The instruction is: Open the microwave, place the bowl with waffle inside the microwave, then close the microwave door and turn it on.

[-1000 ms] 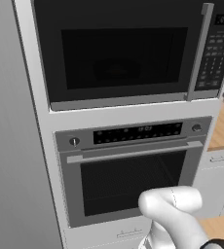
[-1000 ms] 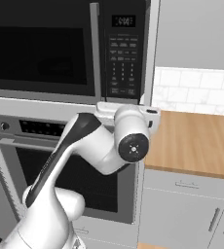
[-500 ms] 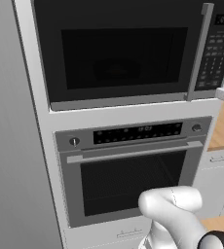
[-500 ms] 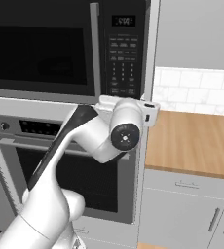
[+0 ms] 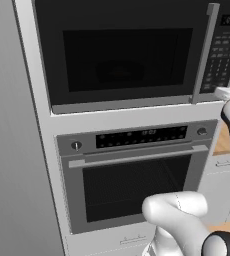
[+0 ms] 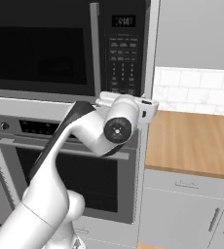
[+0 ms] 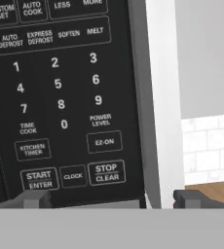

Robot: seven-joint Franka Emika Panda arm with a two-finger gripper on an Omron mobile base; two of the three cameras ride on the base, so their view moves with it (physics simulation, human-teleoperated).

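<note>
You see arm raised, gripper [image 7: 109,198] wide open, empty, facing microwave [image 5: 127,50] keypad [image 7: 60,97]; labels: START ENTER, STOP CLEAR, EZ-ON.

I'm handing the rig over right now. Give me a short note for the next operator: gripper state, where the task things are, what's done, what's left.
Gripper: open, holding nothing, close in front of the lower right of the microwave keypad; one finger tip sits just below START/ENTER, the other off the panel's right edge.
Microwave door: shut, its vertical handle beside the keypad.
Bowl and waffle: can't be made out; the dark window shows only a faint shape, so I cannot confirm they are inside.
Done: door is shut.
Left: press START/ENTER to turn it on; the gripper probably needs to shift towards that button first.
</note>
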